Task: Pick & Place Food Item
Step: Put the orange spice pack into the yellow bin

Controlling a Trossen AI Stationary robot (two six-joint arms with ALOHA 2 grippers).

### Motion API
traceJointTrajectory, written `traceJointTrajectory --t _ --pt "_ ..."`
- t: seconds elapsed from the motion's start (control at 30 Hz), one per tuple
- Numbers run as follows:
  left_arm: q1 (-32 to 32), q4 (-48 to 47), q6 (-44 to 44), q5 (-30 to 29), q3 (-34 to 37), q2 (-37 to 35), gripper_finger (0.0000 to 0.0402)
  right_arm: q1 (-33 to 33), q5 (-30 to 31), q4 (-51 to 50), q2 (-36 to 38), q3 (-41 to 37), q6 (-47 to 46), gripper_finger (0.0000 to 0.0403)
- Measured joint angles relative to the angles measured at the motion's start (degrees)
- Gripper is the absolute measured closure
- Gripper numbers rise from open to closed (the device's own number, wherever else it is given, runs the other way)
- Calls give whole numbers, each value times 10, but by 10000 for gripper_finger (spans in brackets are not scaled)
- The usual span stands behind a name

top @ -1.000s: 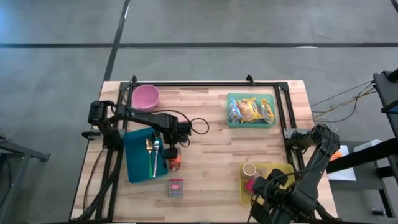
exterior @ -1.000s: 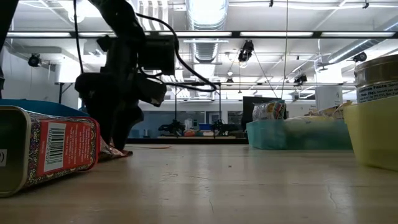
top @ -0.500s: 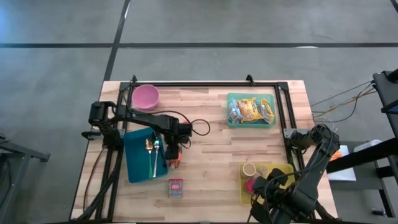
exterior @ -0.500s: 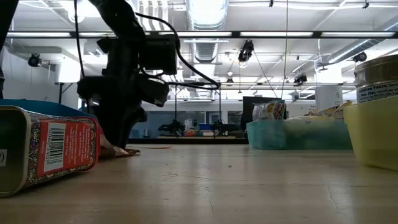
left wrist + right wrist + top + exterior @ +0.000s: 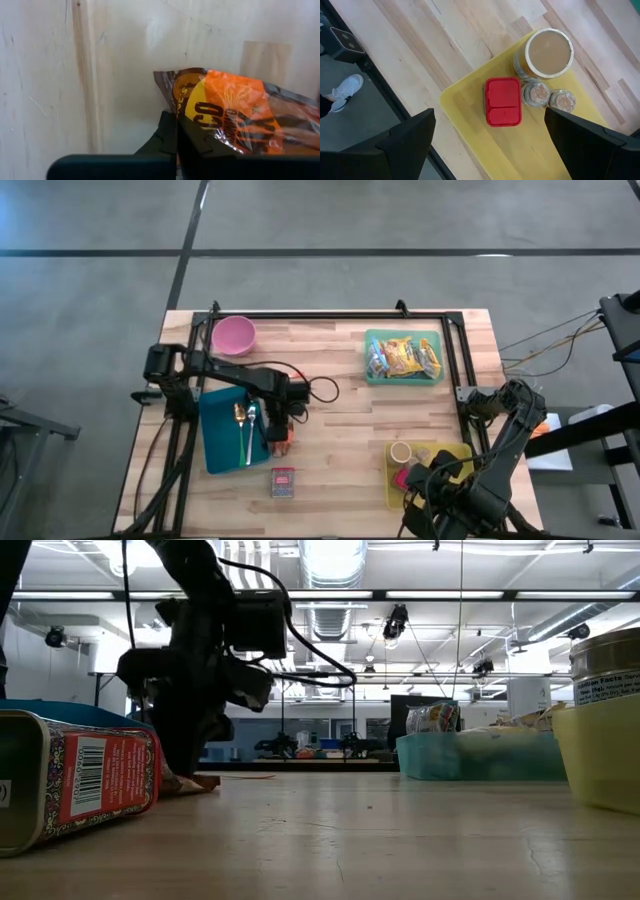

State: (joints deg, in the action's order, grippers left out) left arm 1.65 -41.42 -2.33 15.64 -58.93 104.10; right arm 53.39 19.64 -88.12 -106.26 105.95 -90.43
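An orange and brown snack packet (image 5: 240, 117) lies flat on the wooden table just right of the blue tray (image 5: 222, 442); the high view shows this snack packet (image 5: 282, 440) below my left arm. My left gripper (image 5: 176, 131) points steeply down at the packet's end and is shut there; in the low view this left gripper (image 5: 183, 768) stands at the table top. My right gripper (image 5: 487, 125) hangs open high over the yellow tray (image 5: 470, 100) at the near right. My left gripper pinches the packet's brown sealed end edge (image 5: 172, 107) between its two shut fingers. The fingers come from above, slanting steeply down. The rest of the packet (image 5: 200, 783) lies flat on the table.
The blue tray holds a spoon and a fork (image 5: 246, 430). A red tin (image 5: 283, 482) lies near the front edge, a pink bowl (image 5: 235, 335) sits far left, and a teal bin (image 5: 403, 357) of snack packets stands far right. The yellow tray carries a red box (image 5: 503, 101) and jars (image 5: 550, 52).
My left gripper has stayed over the packet's end and has shut on it. The packet still lies on the table.
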Motion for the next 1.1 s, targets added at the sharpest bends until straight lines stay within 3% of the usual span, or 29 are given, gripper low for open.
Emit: traceJointTrajectory --t 0.33,0.63,0.93,1.1 --pt "0 -19 -35 8 -43 -60 400 0 29 -4 0 0 -67 31" --pt "-2 -11 -101 5 -86 -145 401 -15 147 -1 0 0 -165 31" --pt "-14 -6 -141 5 -131 -196 401 -114 172 11 0 0 -45 31" --pt "-28 -15 -147 5 -157 -203 401 -159 237 71 2 0 50 38"
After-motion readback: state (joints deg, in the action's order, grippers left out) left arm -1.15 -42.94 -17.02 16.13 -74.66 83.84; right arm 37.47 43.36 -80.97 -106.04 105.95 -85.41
